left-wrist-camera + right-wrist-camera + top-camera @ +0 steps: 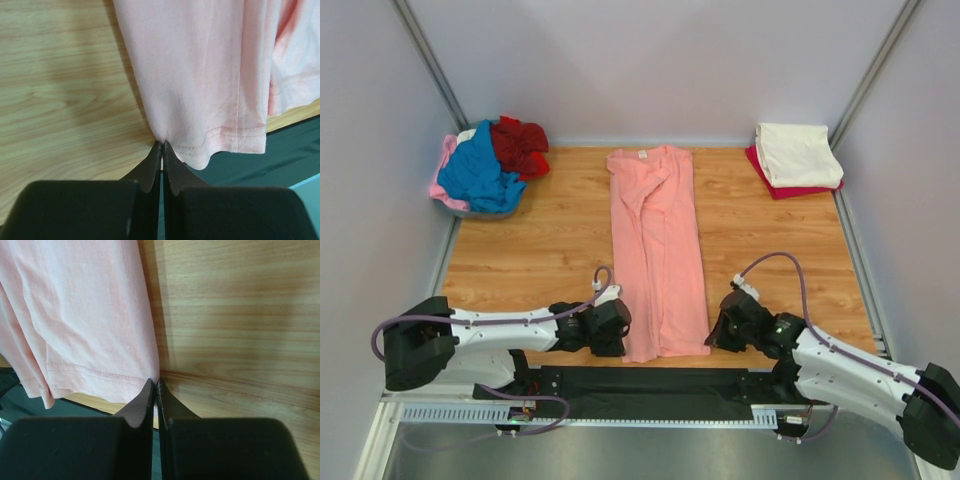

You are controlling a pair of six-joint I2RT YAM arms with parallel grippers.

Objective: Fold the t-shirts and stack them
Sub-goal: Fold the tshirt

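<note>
The salmon-pink t-shirt (655, 250) lies on the wooden table, folded lengthwise into a long strip, collar at the far end. My left gripper (623, 340) is shut on the shirt's near left hem corner; in the left wrist view (162, 145) the tips pinch the cloth (200, 75). My right gripper (713, 335) is shut on the near right hem corner; in the right wrist view (156, 382) the tips pinch the cloth's edge (85, 315). A loose pile of blue (480, 175), dark red (520, 145) and pale pink (442, 172) shirts lies at the far left.
A folded cream shirt (798, 153) lies on a folded red one (790, 190) at the far right corner. A dark mat (650, 380) runs along the table's near edge. Grey walls enclose the table on three sides.
</note>
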